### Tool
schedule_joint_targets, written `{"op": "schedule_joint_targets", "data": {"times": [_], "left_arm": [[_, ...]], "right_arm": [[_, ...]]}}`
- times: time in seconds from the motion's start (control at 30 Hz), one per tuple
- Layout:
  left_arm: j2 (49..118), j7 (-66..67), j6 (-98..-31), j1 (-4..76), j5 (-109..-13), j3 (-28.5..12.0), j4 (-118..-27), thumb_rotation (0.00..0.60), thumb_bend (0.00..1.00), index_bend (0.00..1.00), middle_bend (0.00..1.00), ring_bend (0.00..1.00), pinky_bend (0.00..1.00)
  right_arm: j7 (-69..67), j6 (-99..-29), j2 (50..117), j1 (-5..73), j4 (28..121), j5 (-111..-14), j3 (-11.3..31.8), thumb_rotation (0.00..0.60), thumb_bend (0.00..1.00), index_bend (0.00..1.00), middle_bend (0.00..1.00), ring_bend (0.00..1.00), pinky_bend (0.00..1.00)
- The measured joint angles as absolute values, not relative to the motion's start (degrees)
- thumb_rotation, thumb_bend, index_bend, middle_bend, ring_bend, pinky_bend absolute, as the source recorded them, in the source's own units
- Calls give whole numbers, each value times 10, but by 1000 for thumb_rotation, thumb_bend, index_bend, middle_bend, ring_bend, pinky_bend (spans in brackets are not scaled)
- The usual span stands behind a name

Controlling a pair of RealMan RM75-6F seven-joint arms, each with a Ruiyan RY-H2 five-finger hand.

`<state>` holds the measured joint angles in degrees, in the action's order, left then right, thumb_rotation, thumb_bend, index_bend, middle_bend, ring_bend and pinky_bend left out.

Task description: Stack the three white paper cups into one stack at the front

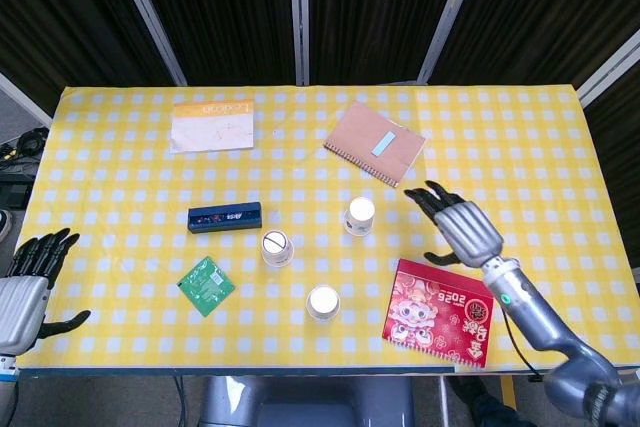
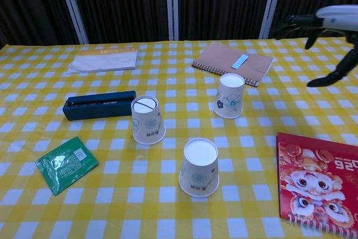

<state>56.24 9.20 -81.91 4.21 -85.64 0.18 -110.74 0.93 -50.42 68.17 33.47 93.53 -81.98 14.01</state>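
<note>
Three white paper cups [image 1: 323, 302], upside down, unstacked; right robot hand [image 1: 462, 226] spread, empty.

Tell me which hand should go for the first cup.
Likely the right hand: it hovers open over the table just right of the far cup. The left hand sits off the table's near left corner, far from all three cups.

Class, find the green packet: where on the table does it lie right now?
In the head view the green packet lies flat near the front left, just in front of the dark blue box and left of the nearest paper cup.
</note>
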Motion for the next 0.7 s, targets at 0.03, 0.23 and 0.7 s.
{"op": "schedule_joint_targets", "data": {"times": [0.03,0.23,0.7], "left_arm": [[562,93,-817,43,-852,1,-1108,600,0,0,0,0,0],[563,97,-807,49,-830,-7,-1108,600,0,0,0,0,0],[560,93,-785,61,-793,-16,-1105,600,0,0,0,0,0]], "right_arm": [[8,-489,693,350,928,-809,146,600,144,134,170,73,288],[39,-442,768,418,875,-746,167,600,193,194,194,104,304],[133,-405,865,488,783,-627,165,600,194,194,243,166,364]]}}
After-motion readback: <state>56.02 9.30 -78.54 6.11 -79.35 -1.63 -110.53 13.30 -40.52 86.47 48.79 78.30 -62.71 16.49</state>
